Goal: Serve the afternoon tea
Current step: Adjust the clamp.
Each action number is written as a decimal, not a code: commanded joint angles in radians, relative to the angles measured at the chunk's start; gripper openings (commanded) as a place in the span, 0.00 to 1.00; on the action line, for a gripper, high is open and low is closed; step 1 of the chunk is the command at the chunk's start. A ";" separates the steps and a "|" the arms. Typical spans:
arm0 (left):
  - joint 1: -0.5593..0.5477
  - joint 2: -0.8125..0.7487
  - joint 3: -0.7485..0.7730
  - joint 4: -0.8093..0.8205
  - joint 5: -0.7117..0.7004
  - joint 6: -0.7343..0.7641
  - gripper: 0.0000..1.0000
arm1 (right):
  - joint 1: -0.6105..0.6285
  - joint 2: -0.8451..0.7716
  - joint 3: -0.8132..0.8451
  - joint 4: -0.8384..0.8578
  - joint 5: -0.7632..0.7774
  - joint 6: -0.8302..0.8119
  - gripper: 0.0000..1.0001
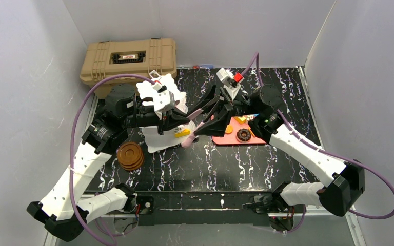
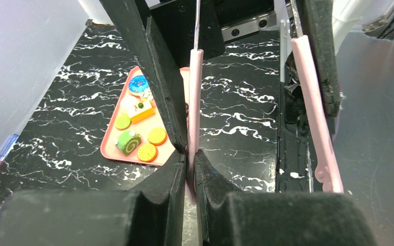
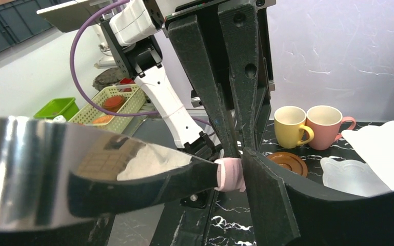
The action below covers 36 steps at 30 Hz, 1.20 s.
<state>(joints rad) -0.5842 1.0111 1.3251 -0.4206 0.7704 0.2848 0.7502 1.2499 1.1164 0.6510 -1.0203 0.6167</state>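
Observation:
Pink-tipped metal tongs (image 2: 195, 102) hang between both arms above the middle of the table. My left gripper (image 2: 191, 154) is shut on one pink arm. The second pink arm (image 2: 313, 102) stands apart to the right. My right gripper (image 3: 233, 179) straddles the tongs (image 3: 230, 174), with its fingers (image 2: 151, 77) against the outside of both arms. The white tiered stand (image 1: 154, 92) is under the left arm, with a yellow pastry (image 1: 183, 133) on a lower plate. Toy pastries such as a green roll (image 2: 128, 142) lie on the pink-red tray (image 2: 114, 148). A yellow cup (image 3: 290, 125) and a pink cup (image 3: 324, 125) stand behind a brown saucer (image 3: 287, 161).
A tan hard case (image 1: 128, 59) sits at the back left, on the black marble mat. A stack of brown saucers (image 1: 130, 155) is near the left arm. A brown donut (image 1: 243, 135) lies on the tray (image 1: 236, 139) below the right wrist. White walls close in both sides.

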 commanded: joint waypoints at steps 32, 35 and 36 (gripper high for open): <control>0.017 -0.062 0.072 0.018 -0.165 0.092 0.75 | -0.041 0.000 0.115 -0.395 0.061 -0.256 0.53; 0.019 -0.070 0.095 -0.030 -0.209 0.115 0.84 | -0.070 0.005 0.111 -0.465 0.112 -0.318 0.53; 0.022 -0.071 0.103 -0.044 -0.223 0.111 0.86 | -0.081 0.010 0.109 -0.500 0.136 -0.344 0.53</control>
<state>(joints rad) -0.5713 0.9649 1.3750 -0.4175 0.6128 0.3676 0.7059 1.2591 1.1805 0.2535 -0.9558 0.3759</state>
